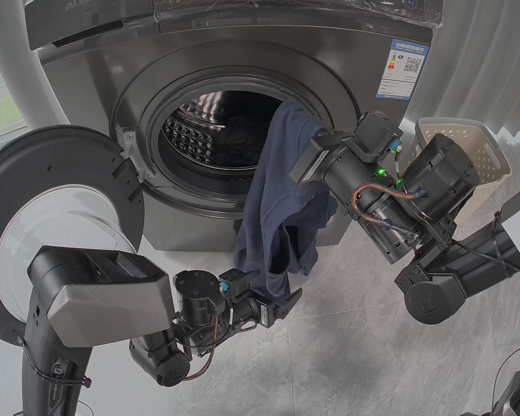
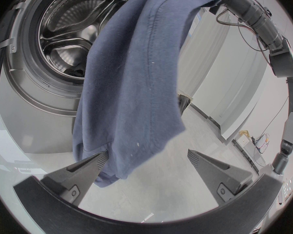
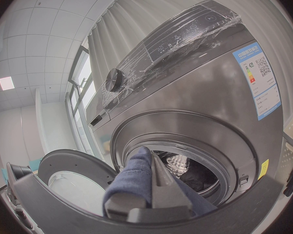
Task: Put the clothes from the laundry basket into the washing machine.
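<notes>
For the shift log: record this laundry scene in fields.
right gripper: shut on a navy blue cloth garment hanging before the drum opening
left gripper: open, at the garment's lower hem
washer: grey front-loading washing machine, round door open
drum: dark clothing inside
basket: white perforated plastic laundry basket, beside the machine

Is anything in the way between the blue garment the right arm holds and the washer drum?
Nothing visible does: the door is swung open to the left, and the blue garment hangs at the mouth of the drum.

Navy garment (image 1: 277, 203), grey washing machine (image 1: 225, 47), white basket (image 1: 474, 140)
</notes>
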Controlling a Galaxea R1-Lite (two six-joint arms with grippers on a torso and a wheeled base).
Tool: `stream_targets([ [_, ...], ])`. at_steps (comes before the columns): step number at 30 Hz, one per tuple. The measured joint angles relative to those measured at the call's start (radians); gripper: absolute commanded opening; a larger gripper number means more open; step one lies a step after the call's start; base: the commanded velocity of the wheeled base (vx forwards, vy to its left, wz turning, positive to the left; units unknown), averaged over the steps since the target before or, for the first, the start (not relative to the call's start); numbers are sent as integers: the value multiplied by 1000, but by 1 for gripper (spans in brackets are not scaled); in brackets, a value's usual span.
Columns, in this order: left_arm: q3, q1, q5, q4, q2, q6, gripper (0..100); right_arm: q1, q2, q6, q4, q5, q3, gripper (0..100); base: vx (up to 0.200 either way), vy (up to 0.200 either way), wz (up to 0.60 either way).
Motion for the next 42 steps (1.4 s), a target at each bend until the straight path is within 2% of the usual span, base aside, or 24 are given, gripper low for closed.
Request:
stream_targets([
  [1,-14,3,7,0,8,0,0,1,0,0,0,0,0,0,0,0,0],
  [5,-59,13,22,0,29,1,0,2,2,1,-1,1,3,0,0,0,0],
  [11,-132,24,79,0,58,0,0,2,3,3,-12,1,10,0,0,0,0],
  [18,-145,52,96,1,20,2,0,-11,-1,3,-15,2,45,0,0,0,0],
  [25,-13,71,90,0,-140,1,0,-44,-24,24,-17,7,128,0,0,0,0],
  [33,193,101,69,3,-391,2,0,-86,-63,43,-52,30,277,0,0,0,0],
  [42,241,207,55,2,-598,-13,0,-124,-85,46,-78,36,365,0,0,0,0],
])
